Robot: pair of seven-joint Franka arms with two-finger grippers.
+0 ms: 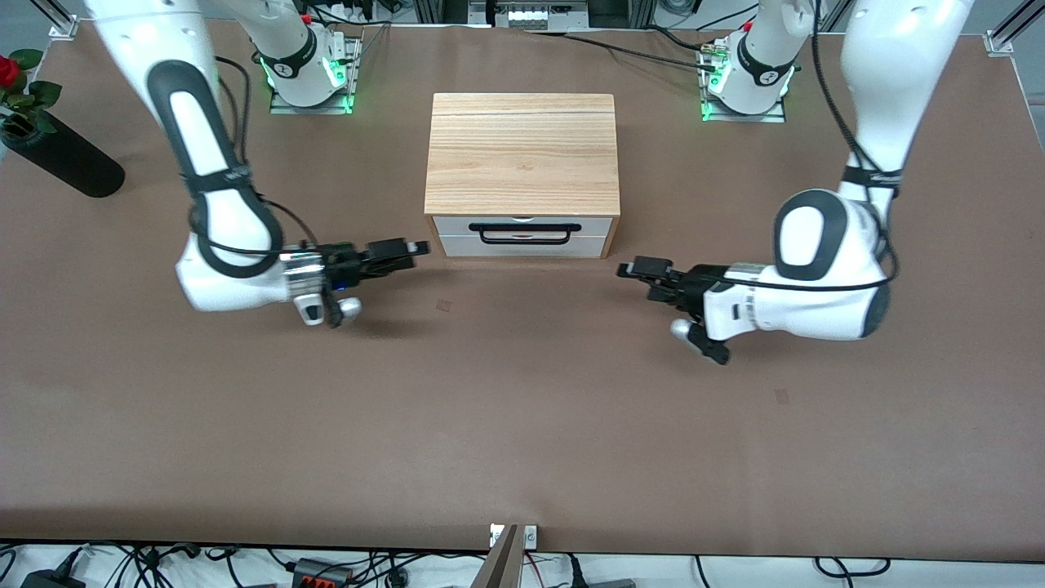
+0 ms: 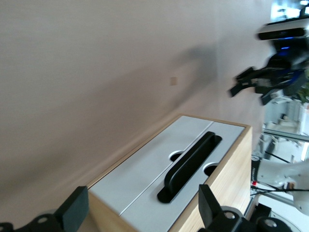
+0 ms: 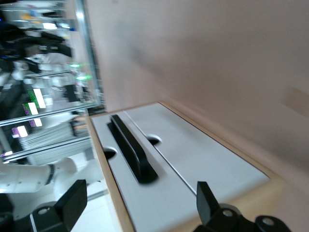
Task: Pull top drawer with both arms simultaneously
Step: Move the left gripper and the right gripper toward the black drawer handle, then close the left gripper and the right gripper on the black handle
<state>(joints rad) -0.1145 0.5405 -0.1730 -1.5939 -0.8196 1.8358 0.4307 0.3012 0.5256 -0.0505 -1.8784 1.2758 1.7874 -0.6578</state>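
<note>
A black cylindrical vase point(image 1: 61, 159) holding a red rose lies at the right arm's end of the brown table point(image 1: 522, 425). Next comes the right arm's small black two-finger gripper point(image 1: 408, 249), well above the table beside the cabinet and touching nothing; its two fingers point(image 3: 72, 203) stand wide apart with nothing between them (only the right wrist view shows this plainly).

In the middle sits the light-oak cabinet box point(image 1: 522, 151), its front facing the front camera. The top drawer point(image 1: 457, 224), a wide shallow one with a white front panel, is fully closed, flush with the white lower drawer front point(image 1: 457, 243). The long thin black bar handle point(image 1: 525, 233) sits above the seam between the two. The wrist views add two half-round notches point(image 2: 177, 155) either side of that handle.

Toward the left arm's end, the left arm's black gripper point(image 1: 641, 269) hangs well above the table beside the cabinet, fingers point(image 2: 75, 209) likewise spread and empty. The left wrist view also catches the right gripper farther off.
</note>
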